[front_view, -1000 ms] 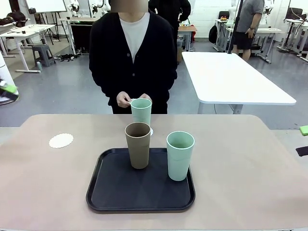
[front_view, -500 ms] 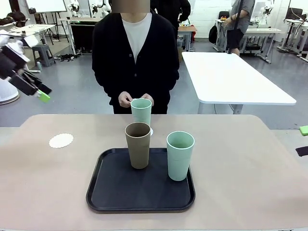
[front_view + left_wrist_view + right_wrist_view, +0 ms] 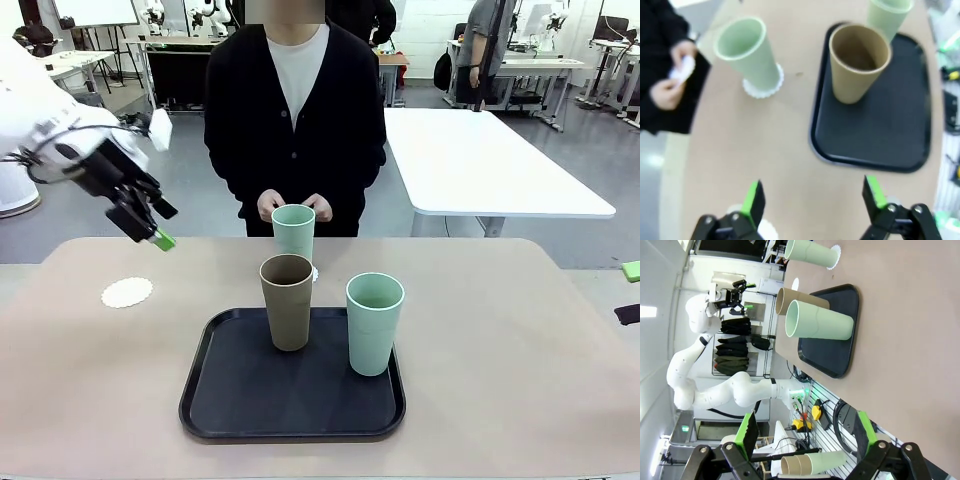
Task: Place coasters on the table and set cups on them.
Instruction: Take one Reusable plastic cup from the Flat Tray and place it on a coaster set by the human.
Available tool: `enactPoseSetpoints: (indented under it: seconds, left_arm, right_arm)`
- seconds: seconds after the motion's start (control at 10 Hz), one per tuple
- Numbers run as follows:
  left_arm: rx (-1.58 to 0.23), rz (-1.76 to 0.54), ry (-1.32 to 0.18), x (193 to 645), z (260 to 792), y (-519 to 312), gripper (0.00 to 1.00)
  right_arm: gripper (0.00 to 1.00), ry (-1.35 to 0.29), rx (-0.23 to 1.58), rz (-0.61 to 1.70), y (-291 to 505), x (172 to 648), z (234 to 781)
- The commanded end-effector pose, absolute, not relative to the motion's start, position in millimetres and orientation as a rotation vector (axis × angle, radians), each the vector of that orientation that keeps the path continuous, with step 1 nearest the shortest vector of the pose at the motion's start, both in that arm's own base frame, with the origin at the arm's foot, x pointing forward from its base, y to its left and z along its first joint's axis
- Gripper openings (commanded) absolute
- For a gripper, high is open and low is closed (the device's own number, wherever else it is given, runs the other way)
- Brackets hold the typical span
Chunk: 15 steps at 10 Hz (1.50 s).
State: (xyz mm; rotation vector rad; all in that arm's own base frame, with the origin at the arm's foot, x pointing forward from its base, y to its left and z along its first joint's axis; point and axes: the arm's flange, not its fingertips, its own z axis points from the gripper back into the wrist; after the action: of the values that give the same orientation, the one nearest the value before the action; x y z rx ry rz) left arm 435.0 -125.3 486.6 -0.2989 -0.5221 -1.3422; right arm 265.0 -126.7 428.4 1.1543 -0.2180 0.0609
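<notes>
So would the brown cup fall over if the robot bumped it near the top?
Probably, yes. The brown cup is tall and narrower at its base than at its rim, so a push up high would likely tip it. It looks empty, so it is probably light and might slide on the black tray if nudged low.

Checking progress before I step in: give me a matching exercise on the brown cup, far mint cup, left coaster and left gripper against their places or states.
1 brown cup
2 far mint cup
3 left coaster
4 left gripper

A on a coaster
B bare
C on the tray
D open, in the air

Pairs: 1-C, 2-A, 3-B, 4-D
</notes>
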Motion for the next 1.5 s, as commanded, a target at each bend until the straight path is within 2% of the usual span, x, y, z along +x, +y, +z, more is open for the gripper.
enactPoseSetpoints:
  seconds: [0.0, 0.3, 0.4, 0.9, 1.1, 1.2, 1.4]
  left_arm:
    - [-0.193, -1.392, -0.488, 439.9, 466.0, -146.6, 1.0]
    - [-0.181, -1.414, -0.406, 435.2, 454.8, -162.6, 1.0]
    - [-0.195, -1.439, -0.465, 437.2, 455.5, -162.4, 1.0]
    - [-0.185, -1.435, -0.449, 438.8, 453.7, -162.0, 1.0]
    - [-0.592, -1.577, -0.687, 442.8, 433.6, -148.1, 1.0]
    - [-0.728, -1.583, -0.769, 444.0, 418.7, -145.6, 1.0]
    - [-0.857, -1.564, -0.819, 449.5, 383.4, -143.2, 1.0]
  right_arm:
    - [1.0, -0.228, 1.167, 0.066, -126.4, 265.5, 428.4]
    - [1.0, -0.228, 1.167, 0.066, -126.4, 265.5, 428.4]
    - [1.0, -0.228, 1.167, 0.066, -126.4, 265.5, 428.4]
    - [1.0, -0.228, 1.167, 0.066, -126.4, 265.5, 428.4]
    - [1.0, -0.228, 1.167, 0.066, -126.4, 265.5, 428.4]
    - [1.0, -0.228, 1.167, 0.066, -126.4, 265.5, 428.4]
    - [1.0, -0.228, 1.167, 0.066, -126.4, 265.5, 428.4]
